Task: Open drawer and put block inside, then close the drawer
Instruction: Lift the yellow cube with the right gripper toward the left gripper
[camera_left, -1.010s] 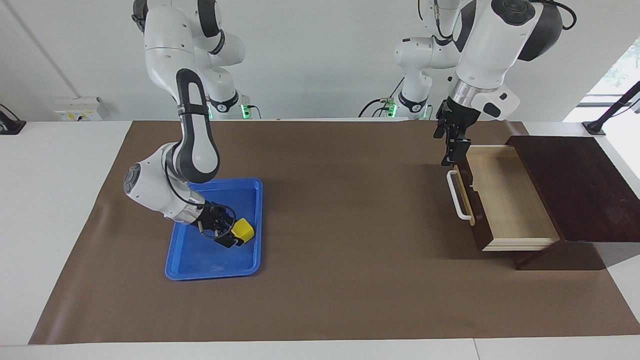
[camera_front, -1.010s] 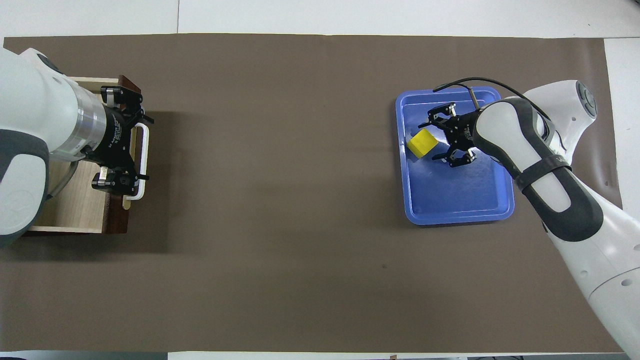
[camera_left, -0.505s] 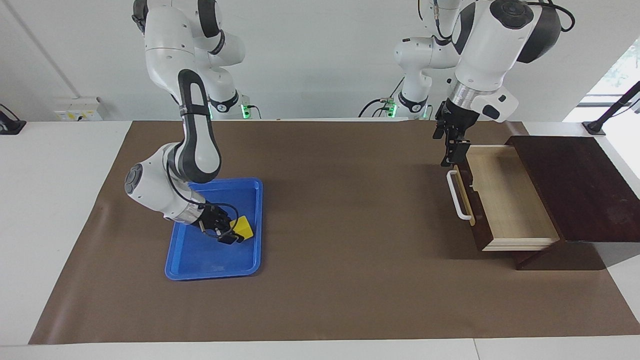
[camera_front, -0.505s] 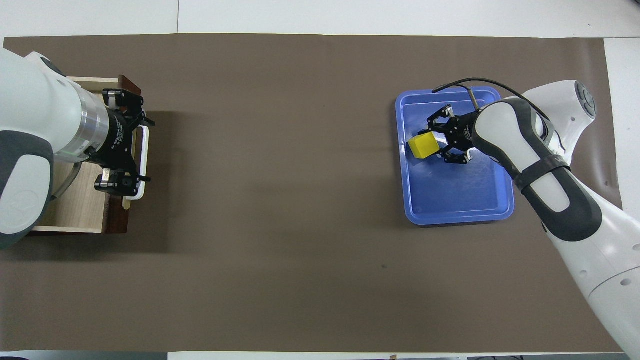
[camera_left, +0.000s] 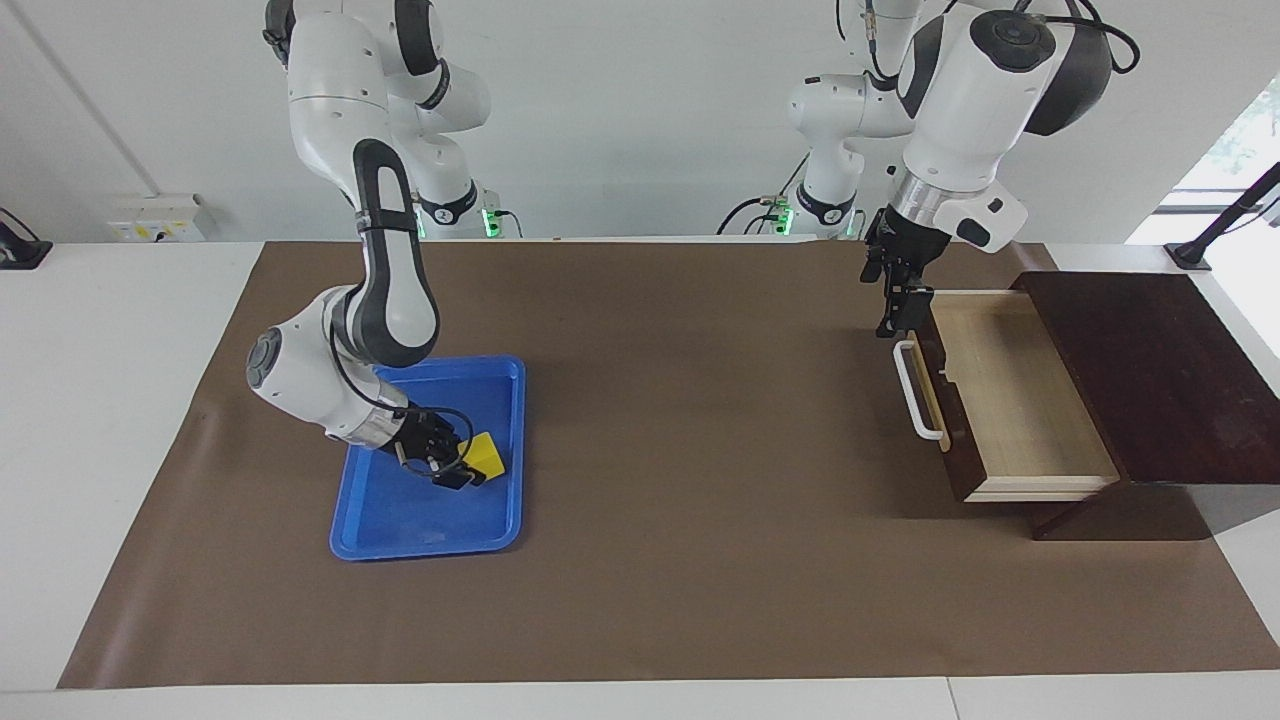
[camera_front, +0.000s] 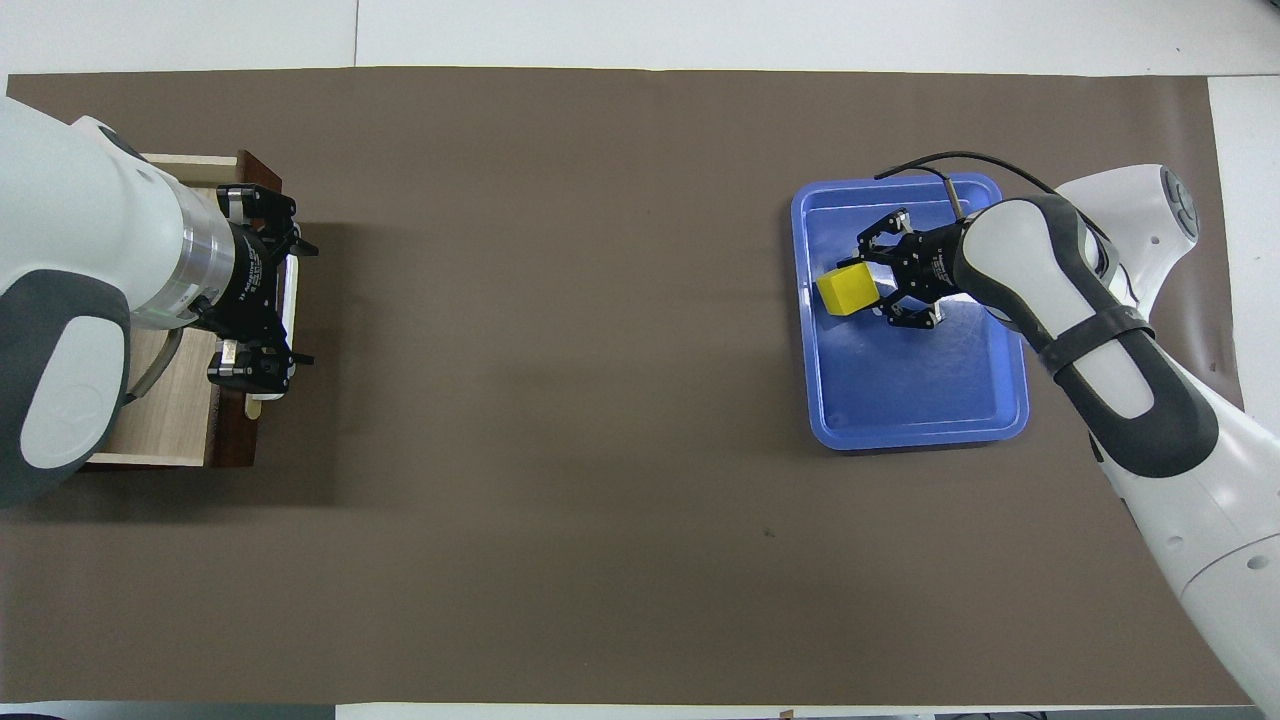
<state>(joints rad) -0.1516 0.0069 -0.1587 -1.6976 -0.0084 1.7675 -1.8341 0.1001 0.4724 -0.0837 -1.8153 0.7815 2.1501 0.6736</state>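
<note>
The yellow block (camera_left: 487, 455) lies in the blue tray (camera_left: 400, 520) toward the right arm's end of the table. My right gripper (camera_left: 468, 468) reaches low into the tray with its fingers shut on the block (camera_front: 847, 292). The drawer (camera_left: 1010, 395) of the dark brown box (camera_left: 1150, 370) stands pulled out, its pale wood interior bare. My left gripper (camera_left: 892, 318) is open and hangs above the middle of the white bar handle (camera_left: 915, 395), not touching it. In the overhead view it (camera_front: 262, 285) covers most of the handle (camera_front: 290, 290).
A brown mat (camera_left: 700, 450) covers the table between the tray and the drawer. White table edges (camera_left: 120, 400) run around the mat. The box stands at the left arm's end of the table.
My right gripper closed on the block; the block turned square to the fingers. My left gripper stayed about where it was over the handle. The drawer has not moved.
</note>
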